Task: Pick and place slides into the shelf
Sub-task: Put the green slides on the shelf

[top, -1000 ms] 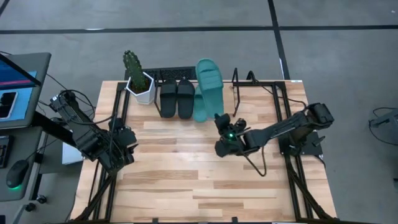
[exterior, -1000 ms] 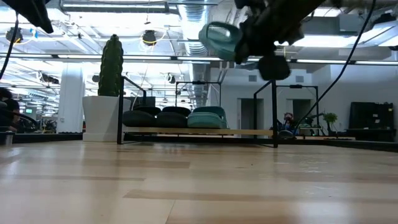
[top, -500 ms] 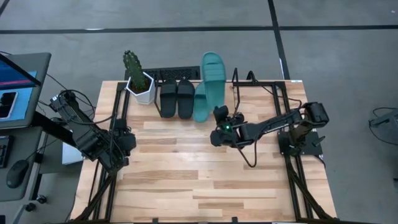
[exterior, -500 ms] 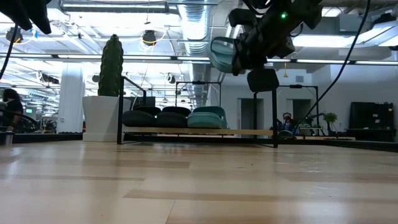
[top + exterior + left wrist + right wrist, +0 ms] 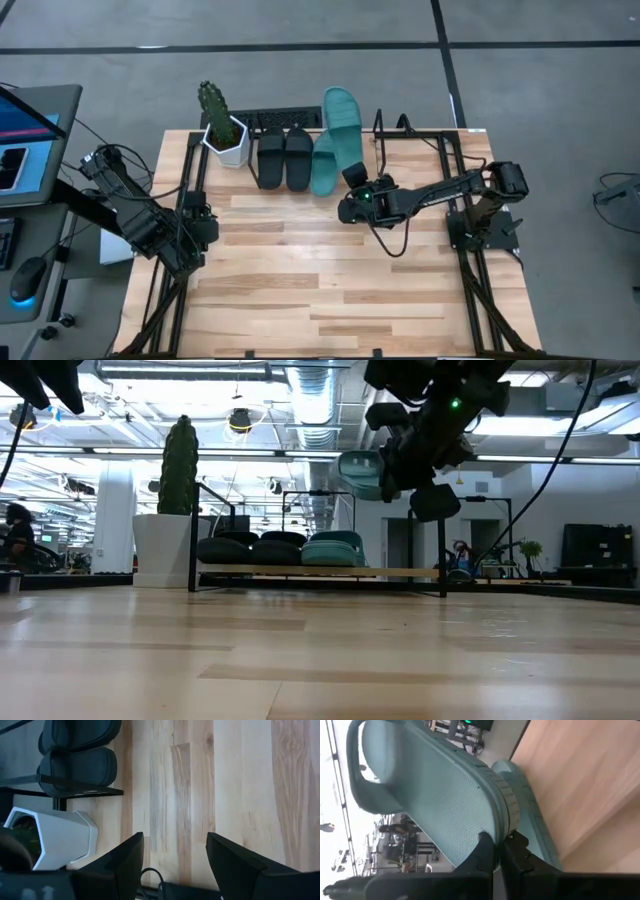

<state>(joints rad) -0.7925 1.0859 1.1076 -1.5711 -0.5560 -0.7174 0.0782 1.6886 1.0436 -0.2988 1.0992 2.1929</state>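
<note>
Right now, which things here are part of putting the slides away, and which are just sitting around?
Job:
two black slides on the shelf
teal slide on the shelf
teal slide held by the right hand

Just around:
potted cactus
monitor
computer mouse

Right gripper (image 5: 352,186) reaches inward, fingers clamped; left gripper (image 5: 203,228) waits, fingers apart.
</note>
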